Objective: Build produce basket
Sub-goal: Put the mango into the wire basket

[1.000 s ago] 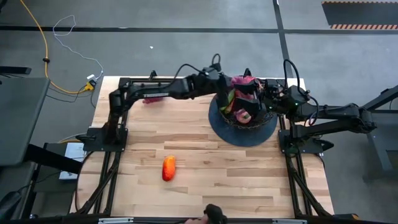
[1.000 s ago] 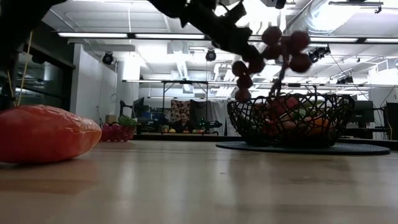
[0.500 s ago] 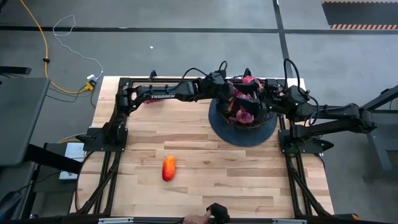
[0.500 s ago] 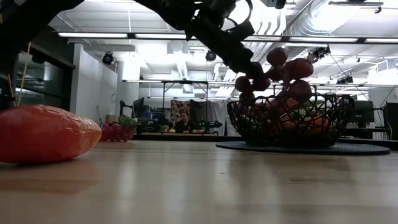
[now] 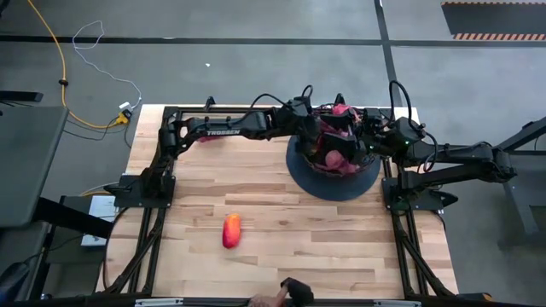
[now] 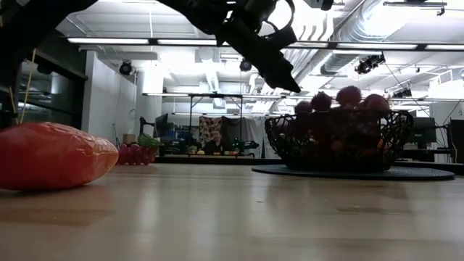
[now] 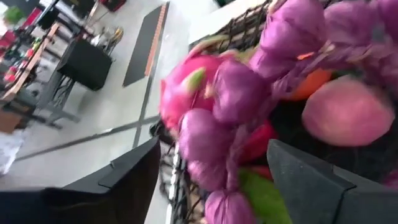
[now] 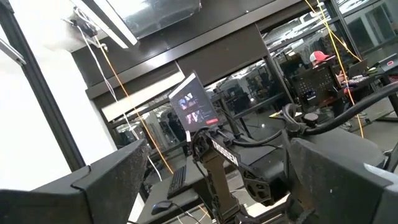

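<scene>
1. From above, the left gripper [image 5: 317, 136] sits over the basket [image 5: 333, 175] at the table's far edge, hiding much of the produce.
2. Its wrist view shows empty, parted fingers [image 7: 317, 180] above a grape bunch [image 7: 236, 118]; the right gripper [image 5: 371, 136] waits wide open beside the basket.
3. The grapes, held a second ago, now lie in the basket.

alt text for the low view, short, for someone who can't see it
A black wire basket on a dark round base sits right of center on a wooden table, with purple grapes heaped at its rim. The left gripper hangs open above and left of it, holding nothing. A blurred red-orange toy fruit fills the near left.
</scene>
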Motion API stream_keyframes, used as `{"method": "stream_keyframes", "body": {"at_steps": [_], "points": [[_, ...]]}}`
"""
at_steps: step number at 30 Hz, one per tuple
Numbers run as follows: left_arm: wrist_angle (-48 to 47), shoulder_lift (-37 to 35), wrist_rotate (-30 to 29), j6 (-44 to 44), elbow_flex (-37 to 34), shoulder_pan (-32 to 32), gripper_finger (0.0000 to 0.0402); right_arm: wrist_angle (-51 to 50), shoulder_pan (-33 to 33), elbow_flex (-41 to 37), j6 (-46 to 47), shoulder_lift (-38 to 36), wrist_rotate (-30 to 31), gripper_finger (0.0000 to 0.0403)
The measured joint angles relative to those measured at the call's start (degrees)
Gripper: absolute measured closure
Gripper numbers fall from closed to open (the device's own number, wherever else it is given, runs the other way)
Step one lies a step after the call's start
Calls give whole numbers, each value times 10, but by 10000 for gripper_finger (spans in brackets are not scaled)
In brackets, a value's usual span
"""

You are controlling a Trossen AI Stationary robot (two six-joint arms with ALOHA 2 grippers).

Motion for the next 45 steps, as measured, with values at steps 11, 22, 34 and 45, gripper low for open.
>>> {"method": "stream_keyframes", "body": {"at_steps": [11,22,34,45], "points": [[-140,-122,-51,-16,0,7,112,0,0,0,-8,0,0,20],[-182,-414,179,-310,-158,80,112,-21,0,0,-16,0,0,20],[74,-806,170,-489,-538,14,112,-30,0,0,-16,0,0,20],[86,-930,115,-530,-621,3,112,-30,0,0,-16,0,0,20]]}}
